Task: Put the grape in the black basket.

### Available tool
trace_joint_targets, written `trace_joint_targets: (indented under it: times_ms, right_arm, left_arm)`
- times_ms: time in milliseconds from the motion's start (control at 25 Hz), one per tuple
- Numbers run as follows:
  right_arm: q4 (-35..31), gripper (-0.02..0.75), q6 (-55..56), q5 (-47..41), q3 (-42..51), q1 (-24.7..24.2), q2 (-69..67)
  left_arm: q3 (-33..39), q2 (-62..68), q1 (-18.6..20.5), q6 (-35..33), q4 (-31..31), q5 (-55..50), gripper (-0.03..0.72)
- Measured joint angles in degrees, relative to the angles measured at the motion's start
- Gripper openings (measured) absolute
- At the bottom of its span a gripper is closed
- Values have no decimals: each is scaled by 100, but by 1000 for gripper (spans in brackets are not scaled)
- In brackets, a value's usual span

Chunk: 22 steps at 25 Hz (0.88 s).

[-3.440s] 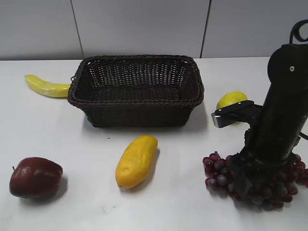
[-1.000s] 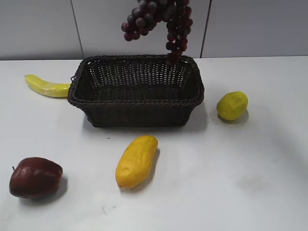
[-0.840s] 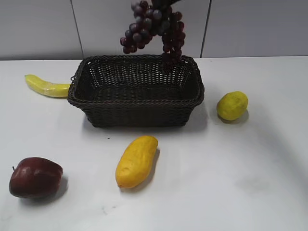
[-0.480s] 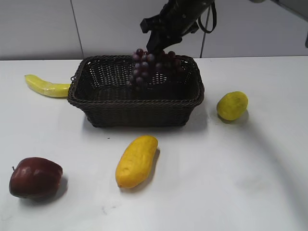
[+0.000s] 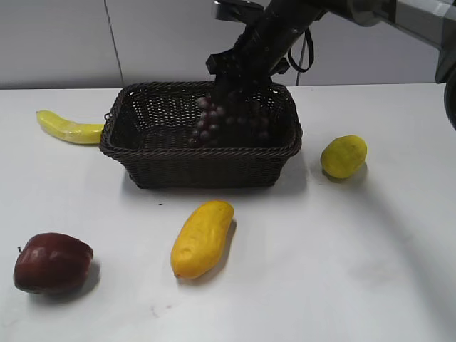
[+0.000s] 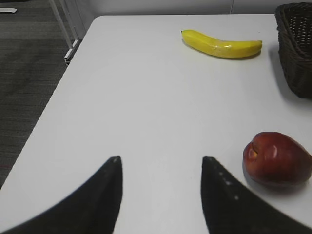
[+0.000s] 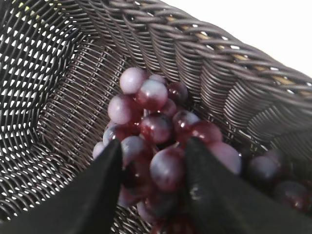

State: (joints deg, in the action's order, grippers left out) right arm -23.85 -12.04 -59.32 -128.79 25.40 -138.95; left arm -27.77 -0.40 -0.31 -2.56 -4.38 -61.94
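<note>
The grape (image 5: pixel 228 117) is a bunch of dark red and purple-grey berries, now down inside the black basket (image 5: pixel 199 167), a large dark woven wicker basket at the table's middle back. My right gripper (image 5: pixel 231 71) reaches in from the upper right and is opening to let go of the grape (image 7: pixel 156 141), with berries between both fingers (image 7: pixel 152 146) close to the basket's inner wall (image 7: pixel 214 63). My left gripper (image 6: pixel 161 158) is open and empty above bare table, left of the apple (image 6: pixel 277 158).
A yellow mango (image 5: pixel 202 238) lies in front of the basket, a dark red apple (image 5: pixel 52 262) at front left, a banana (image 5: pixel 68 128) left of the basket, a lemon (image 5: pixel 343 156) to its right. The left wrist view shows the table's left edge (image 6: pixel 44 112).
My right gripper has carried the grape from the table's front right, up over the basket, then down into it. The other fruit has not moved.
</note>
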Motion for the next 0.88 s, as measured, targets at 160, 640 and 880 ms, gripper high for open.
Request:
trace_joint_targets:
  times_ms: [160, 640, 880]
  right_arm:
    - [6, 507, 57, -235, 0, 4, 0]
    - [1507, 523, 448, -518, 12, -59, 1019]
    - [1694, 523, 674, -764, 12, -612, 1568]
  left_arm:
    - [0, 0, 0, 0, 0, 0, 480]
    - [0, 0, 0, 0, 0, 0, 480]
    - [0, 0, 0, 0, 0, 0, 480]
